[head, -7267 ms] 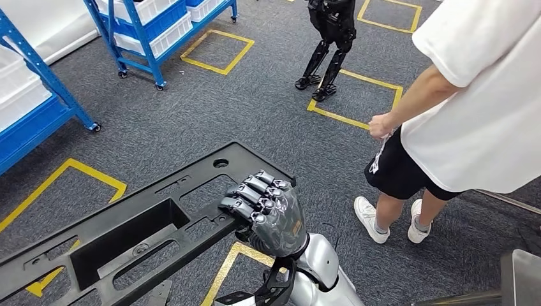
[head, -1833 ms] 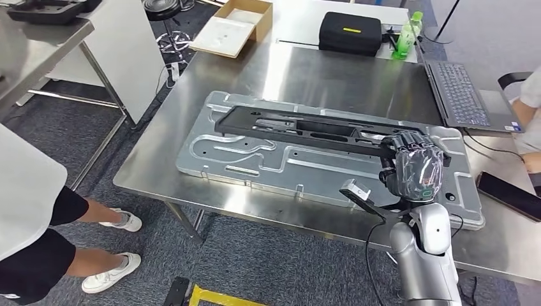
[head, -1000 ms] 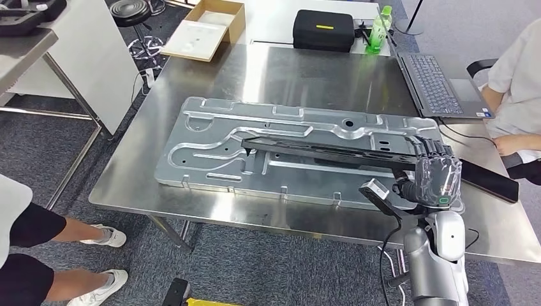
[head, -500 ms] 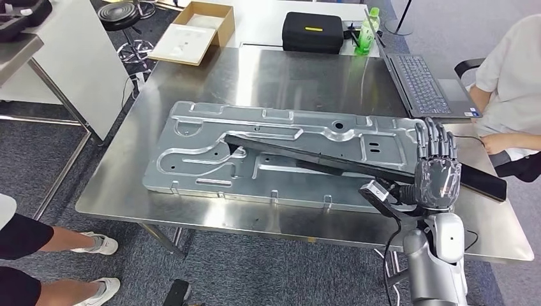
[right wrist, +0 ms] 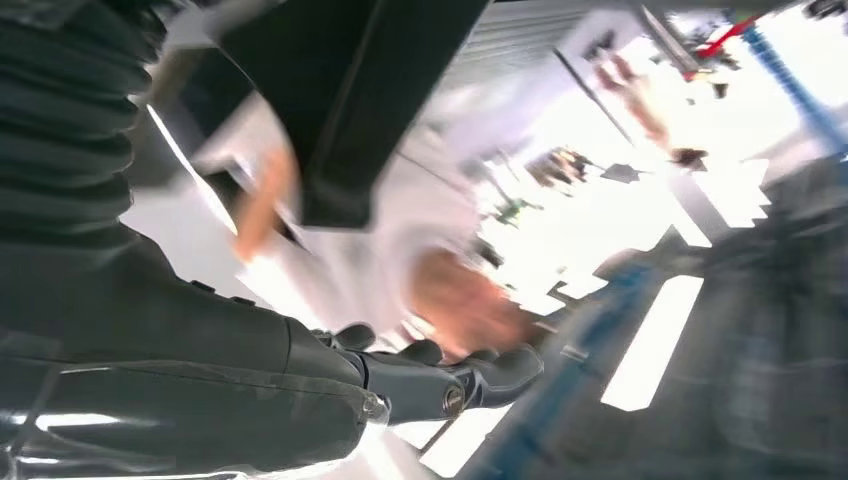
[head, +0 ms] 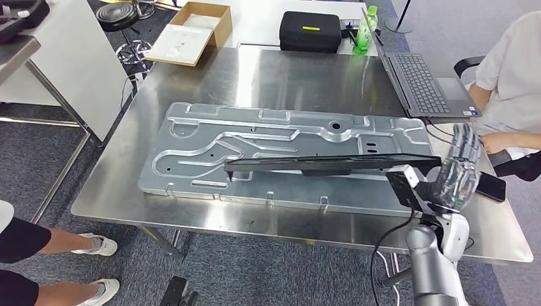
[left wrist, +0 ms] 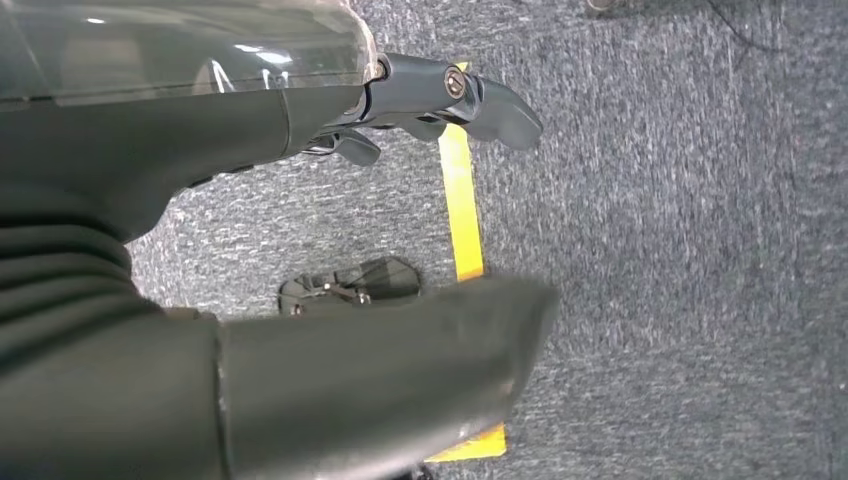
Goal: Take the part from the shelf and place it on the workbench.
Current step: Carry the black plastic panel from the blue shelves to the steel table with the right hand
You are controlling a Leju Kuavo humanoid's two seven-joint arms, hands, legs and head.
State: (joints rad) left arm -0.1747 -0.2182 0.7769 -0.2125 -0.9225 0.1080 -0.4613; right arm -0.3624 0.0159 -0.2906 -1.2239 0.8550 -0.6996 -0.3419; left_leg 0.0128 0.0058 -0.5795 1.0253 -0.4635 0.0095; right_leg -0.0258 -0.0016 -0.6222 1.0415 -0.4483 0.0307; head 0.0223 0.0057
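1. Part: long black plastic frame, long axis running L–R across the head view, roughly parallel to the worktop's near edge. Its free end points toward the robot's left and is over the left third of the metal plate; the other end is at the robot's right, by the right robot hand.
2. Seen almost edge-on, so it reads as a thin dark bar. It lies over the near part of the metal plate; can't tell whether it rests on the plate or is just above it.
3. Right robot hand: fingers straightened and apart, pointing away from the robot, wide. It is beside the part's right end; contact is hidden behind the wrist camera, so can't tell whether it touches the part.
4. Left robot hand: in the left wrist view, hanging over grey carpet w/ a yellow tape line; fingers loosely extended, holding nothing.
5. Vs 0.5 s ago: the part ran diagonally, left end farther from the robot; now it is swung level w/ the worktop edge. Right robot hand has moved further to the robot's right.
6. Vs 1.0 s ago: the fingers were curled over the part; now straightened.
7. Around: laptop, black case, green bottle at the far side; a seated person at the right.
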